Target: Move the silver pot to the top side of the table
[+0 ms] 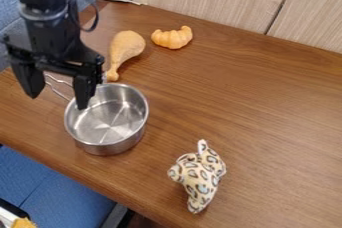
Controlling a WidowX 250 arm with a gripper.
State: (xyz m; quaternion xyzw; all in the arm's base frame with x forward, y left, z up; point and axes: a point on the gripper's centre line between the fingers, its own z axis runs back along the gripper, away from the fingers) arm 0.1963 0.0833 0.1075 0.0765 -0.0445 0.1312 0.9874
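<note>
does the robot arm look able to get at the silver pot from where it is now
Probably yes: the open fingers hang at the edge of the pot, nothing visible blocks them, and the drumstick lies behind it, seemingly clear.

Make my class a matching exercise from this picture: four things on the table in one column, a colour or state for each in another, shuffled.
Things:
1. silver pot
2. croissant
3. drumstick
4. spotted soft toy

Descriptions:
A. cream, with dark-edged markings
B. tan, its narrow end towards the pot
C. shiny metal, upright, its open top facing up
D. orange, curved and ridged

Right pairs: 1-C, 2-D, 3-B, 4-A
</note>
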